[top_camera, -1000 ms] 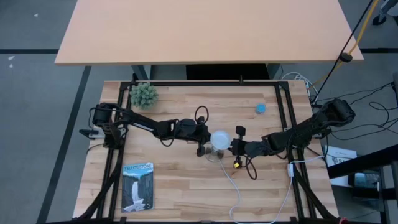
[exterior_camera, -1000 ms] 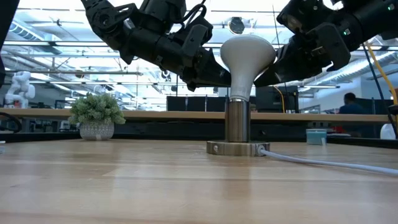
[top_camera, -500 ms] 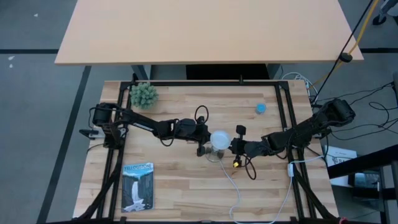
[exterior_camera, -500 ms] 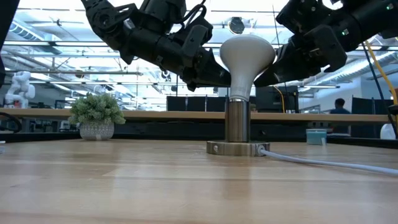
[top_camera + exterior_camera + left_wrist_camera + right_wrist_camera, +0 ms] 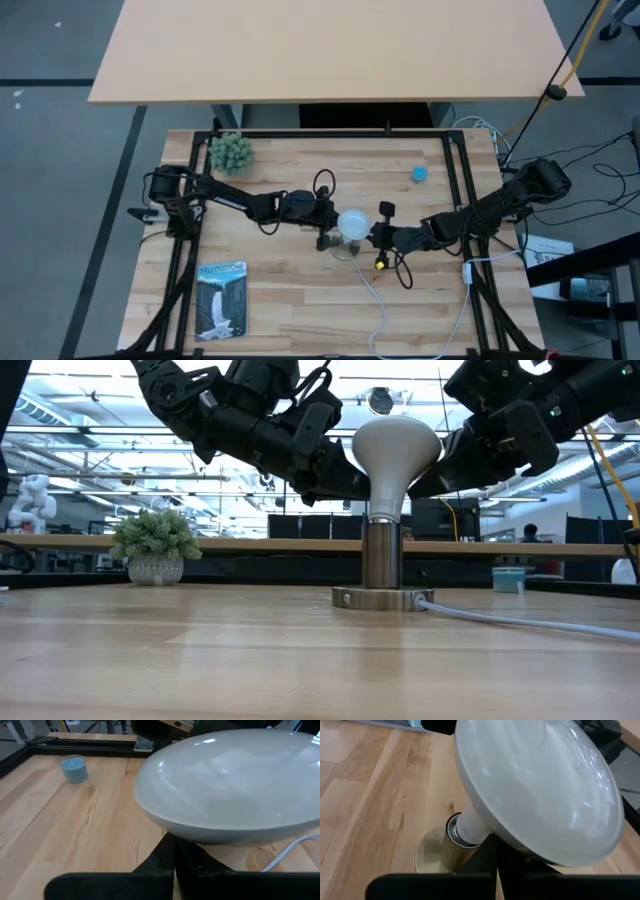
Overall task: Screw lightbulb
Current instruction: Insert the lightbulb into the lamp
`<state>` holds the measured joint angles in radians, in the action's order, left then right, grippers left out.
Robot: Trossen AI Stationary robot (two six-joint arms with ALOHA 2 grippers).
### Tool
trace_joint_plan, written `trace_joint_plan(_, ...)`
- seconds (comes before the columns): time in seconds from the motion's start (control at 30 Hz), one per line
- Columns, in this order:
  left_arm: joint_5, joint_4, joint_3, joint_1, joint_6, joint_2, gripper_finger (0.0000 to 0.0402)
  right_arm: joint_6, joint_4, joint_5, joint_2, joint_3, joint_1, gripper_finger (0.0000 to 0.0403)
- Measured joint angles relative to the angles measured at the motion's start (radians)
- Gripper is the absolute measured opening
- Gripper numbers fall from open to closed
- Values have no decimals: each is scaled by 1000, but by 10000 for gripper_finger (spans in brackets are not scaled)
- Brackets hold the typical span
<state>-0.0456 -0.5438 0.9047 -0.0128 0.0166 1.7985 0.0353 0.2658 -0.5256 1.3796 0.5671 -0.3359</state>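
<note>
The white lightbulb [image 5: 351,223] stands upright with its screw end in the silvery socket [image 5: 381,555] at the table's middle, dome up [image 5: 397,445]. The socket's disc base [image 5: 380,598] rests on the wood, and a white cord [image 5: 520,622] leads off it. My left gripper [image 5: 345,480] is shut at the bulb's left side, just under the dome. My right gripper [image 5: 428,482] is shut at the bulb's right side at the same height. The dome fills both wrist views [image 5: 230,785] [image 5: 540,785]. My left gripper lays its shut fingertips [image 5: 174,865] against the bulb's cone-shaped body [image 5: 368,478] just below the dome. It comes slanting down from the table's left. The bulb stays upright in the socket. My right gripper lays its shut fingertips [image 5: 495,855] against the cone-shaped body [image 5: 480,827] under the dome's rim. It comes slanting down from the table's right, opposite the left gripper. The bulb stays upright in the socket.
A small glass cup with blue content [image 5: 419,174] stands at the far right, also showing in the left wrist view [image 5: 74,769]. A potted plant [image 5: 231,152] stands at the far left corner. A booklet [image 5: 221,298] lies at the near left. The cord [image 5: 375,300] runs to the near edge.
</note>
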Motion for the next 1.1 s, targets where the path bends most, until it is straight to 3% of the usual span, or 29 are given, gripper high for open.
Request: trace_joint_plan(1.1, 10, 0, 0, 34, -131, 0, 2, -44, 21, 8, 0, 0, -20, 0)
